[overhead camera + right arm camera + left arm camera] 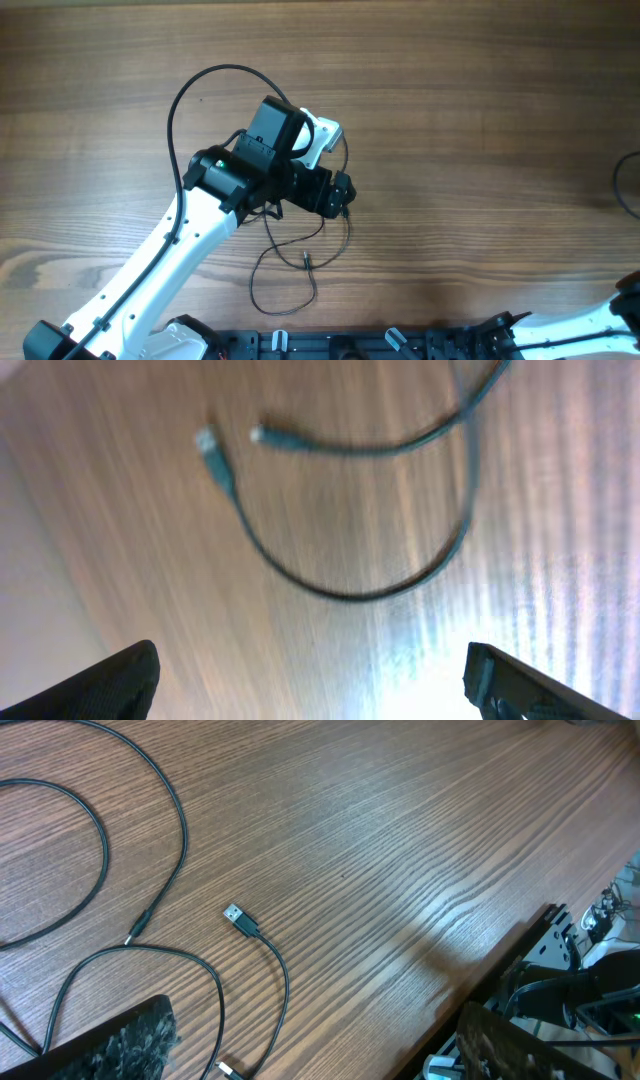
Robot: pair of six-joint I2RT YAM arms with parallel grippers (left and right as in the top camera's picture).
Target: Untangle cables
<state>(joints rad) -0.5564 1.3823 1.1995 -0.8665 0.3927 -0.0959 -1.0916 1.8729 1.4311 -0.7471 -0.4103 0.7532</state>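
Observation:
Thin black cables [300,262] lie in loose loops on the wooden table just in front of my left gripper [341,196]. In the left wrist view the cables [180,830] spread at the left, with a USB plug [236,916], a thin jack plug [136,931] and another plug end [226,1070] showing. My left gripper [315,1055] is open and empty above them. The blurred right wrist view shows another black cable loop [340,592] with two plug ends [210,442]. My right gripper [315,680] is open and empty over it.
A thick black wire [180,100] arcs off the left arm. Part of a cable curve [622,186] shows at the table's right edge. The right arm [630,298] sits at the bottom right. The table's front edge and arm mounts [560,970] show in the left wrist view.

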